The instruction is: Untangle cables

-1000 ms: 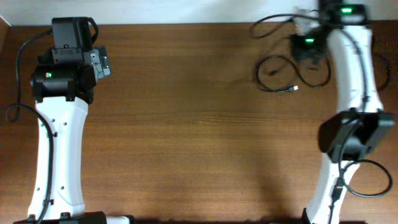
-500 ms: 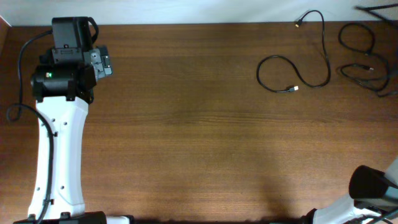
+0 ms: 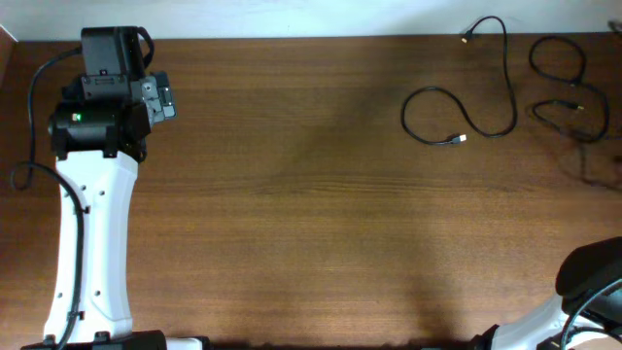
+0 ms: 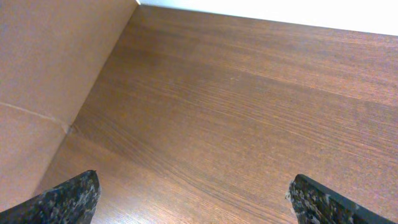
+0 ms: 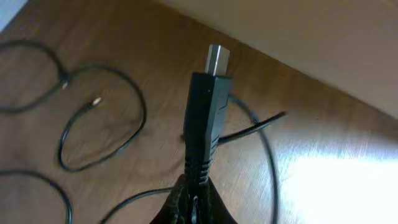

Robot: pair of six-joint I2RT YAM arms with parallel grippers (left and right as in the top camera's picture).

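Two thin black cables lie at the table's far right. One [image 3: 457,97] loops from a plug near the back edge to a white tip. The other [image 3: 564,83] lies coiled by the right edge. My right gripper [image 5: 198,202] is shut on a black USB cable [image 5: 205,118], plug pointing up and away, held above other cable loops [image 5: 93,124] on the wood. In the overhead view only the right arm's base [image 3: 588,287] shows. My left gripper [image 4: 193,199] is open and empty over bare wood at the far left; its arm [image 3: 97,126] shows overhead.
A brown cardboard wall [image 4: 50,74] stands at the left of the table, close to the left gripper. A pale wall [image 5: 323,43] runs along the table's back edge.
The right gripper has moved farther right, out of the overhead view. The cables now lie spread apart. The left arm has not moved.
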